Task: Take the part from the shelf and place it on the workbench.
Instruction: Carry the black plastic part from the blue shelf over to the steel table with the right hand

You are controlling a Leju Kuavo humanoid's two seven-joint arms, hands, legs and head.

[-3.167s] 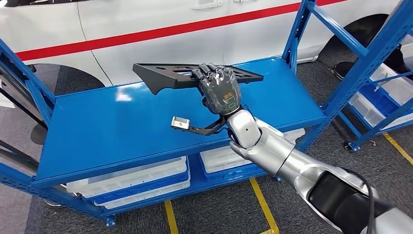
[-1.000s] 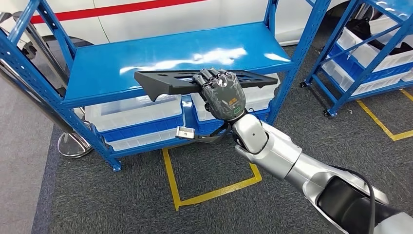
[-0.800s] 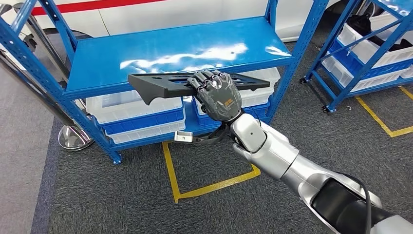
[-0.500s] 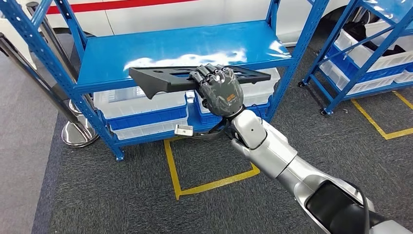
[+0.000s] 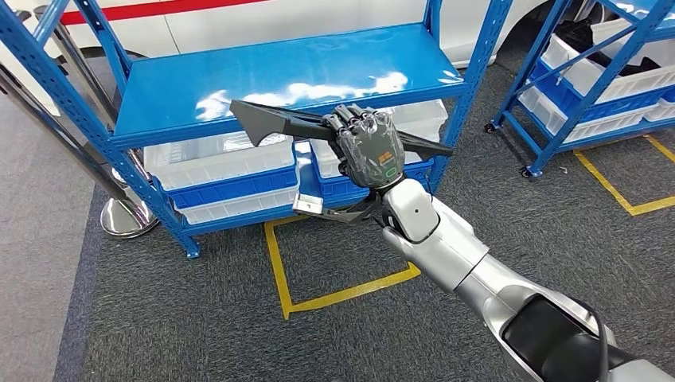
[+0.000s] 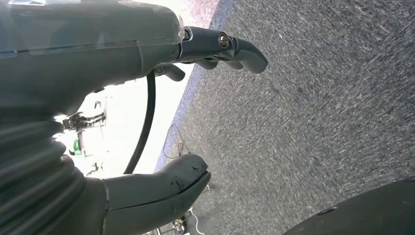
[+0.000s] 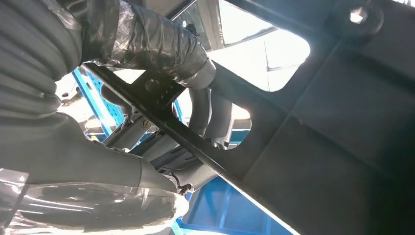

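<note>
One black part [image 5: 286, 123], gripped in the right hand [image 5: 368, 148], hangs in front of the blue shelf [image 5: 278, 76], off its top board, while the left hand [image 6: 147, 98] hangs with fingers apart holding nothing; carry step, turning toward the desk next.

Open carpet [image 5: 199, 334] lies below the right hand [image 5: 368, 148] holding the black part [image 5: 275, 121]. The blue shelf [image 5: 278, 76] and its upright post [image 5: 477, 76] stand close ahead.
</note>
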